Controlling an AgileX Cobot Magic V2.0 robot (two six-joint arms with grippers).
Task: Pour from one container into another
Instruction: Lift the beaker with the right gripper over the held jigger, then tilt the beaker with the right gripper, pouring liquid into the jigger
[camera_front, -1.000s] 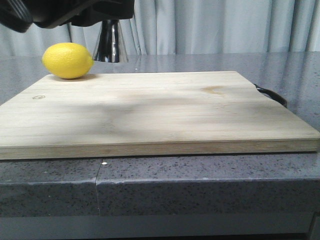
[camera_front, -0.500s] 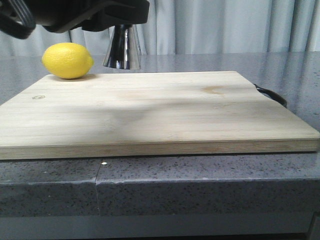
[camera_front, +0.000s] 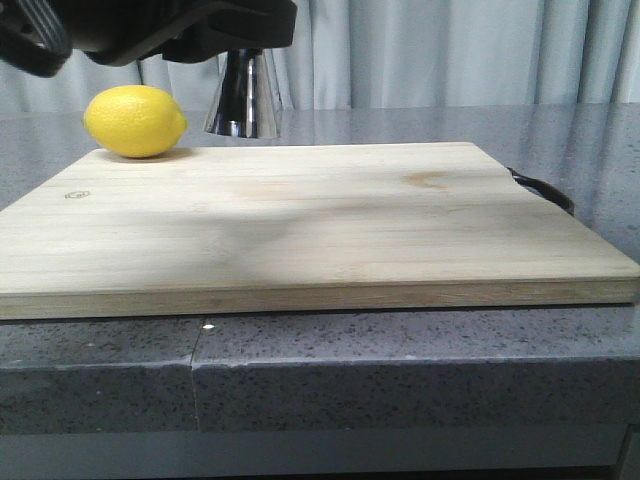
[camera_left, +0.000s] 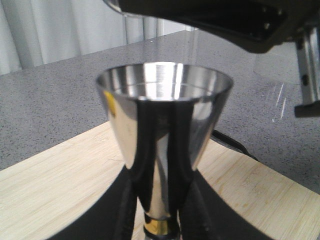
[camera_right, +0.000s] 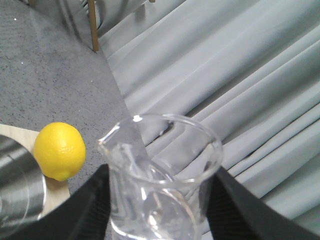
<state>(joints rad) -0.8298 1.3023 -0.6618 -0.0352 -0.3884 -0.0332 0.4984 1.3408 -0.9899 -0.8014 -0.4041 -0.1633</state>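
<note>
The steel jigger (camera_left: 165, 125) stands upright in my left gripper (camera_left: 161, 192), whose fingers are shut on its waist near the gold band (camera_left: 160, 227). In the front view its lower cone (camera_front: 243, 95) hangs just above the far left of the cutting board (camera_front: 300, 220). My right gripper (camera_right: 161, 207) is shut on the clear glass beaker (camera_right: 160, 165), black fingers on both sides. The beaker's lip points toward the jigger's rim (camera_right: 20, 187). The left wrist view shows the beaker faintly (camera_left: 280, 70), above and beside the jigger. The beaker is hidden in the front view.
A yellow lemon (camera_front: 135, 121) rests at the board's far left corner, close to the jigger. A black handle (camera_front: 545, 190) sticks out past the board's right side. Grey curtains hang behind the speckled grey counter (camera_front: 400, 360).
A little earlier the jigger moved right and a little lower, away from the lemon. In the last half second it barely shifted.
</note>
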